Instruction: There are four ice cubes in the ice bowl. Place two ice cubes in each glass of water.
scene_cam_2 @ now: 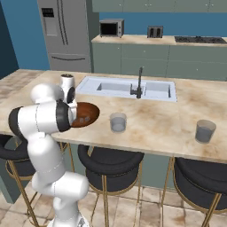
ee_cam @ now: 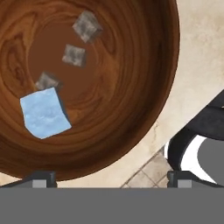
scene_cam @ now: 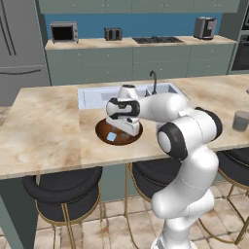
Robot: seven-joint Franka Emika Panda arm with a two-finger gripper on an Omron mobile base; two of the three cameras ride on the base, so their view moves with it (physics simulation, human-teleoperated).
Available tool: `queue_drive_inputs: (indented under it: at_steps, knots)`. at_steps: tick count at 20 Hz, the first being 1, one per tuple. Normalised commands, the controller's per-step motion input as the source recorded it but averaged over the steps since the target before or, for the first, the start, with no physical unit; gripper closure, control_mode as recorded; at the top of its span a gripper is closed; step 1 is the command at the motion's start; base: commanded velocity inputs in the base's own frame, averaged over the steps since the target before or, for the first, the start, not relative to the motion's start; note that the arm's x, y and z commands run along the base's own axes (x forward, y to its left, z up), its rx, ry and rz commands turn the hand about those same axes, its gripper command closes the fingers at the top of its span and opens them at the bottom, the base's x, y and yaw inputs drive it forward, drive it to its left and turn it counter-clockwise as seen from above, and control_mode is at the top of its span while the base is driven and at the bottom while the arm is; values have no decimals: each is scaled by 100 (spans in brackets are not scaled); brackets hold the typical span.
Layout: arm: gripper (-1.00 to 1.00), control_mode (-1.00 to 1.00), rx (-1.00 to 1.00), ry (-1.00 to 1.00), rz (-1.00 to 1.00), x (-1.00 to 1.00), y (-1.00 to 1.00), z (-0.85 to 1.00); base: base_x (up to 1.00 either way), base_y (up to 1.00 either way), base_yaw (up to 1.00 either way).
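Hovering wide apart, the claw [ee_cam: 111, 177] overlooks four angular ice cubes [ee_cam: 43, 113] in the wood-grained ice bowl [ee_cam: 131, 87].

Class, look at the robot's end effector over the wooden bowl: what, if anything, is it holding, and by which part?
Nothing. The end effector is open above the ice bowl, and all four ice cubes lie loose inside the bowl.
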Motion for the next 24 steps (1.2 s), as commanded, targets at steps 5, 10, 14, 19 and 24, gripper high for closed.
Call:
queue_drive_inputs:
  at_steps: [5,10,14,19,24]
  knots:
    - [-100,-100,8,0,-6,10,6,-4,0,0,0]
    - [-100,-100,6,0,-7,8,18,-19,0,0,0]
    - [-100,-100,4,0,-6,11,4,-13,0,0,0]
    - [-100,-100,2,0,-4,17,0,-8,0,0,0]
    - [-100,-100,1,0,-4,23,0,-11,0,0,0]
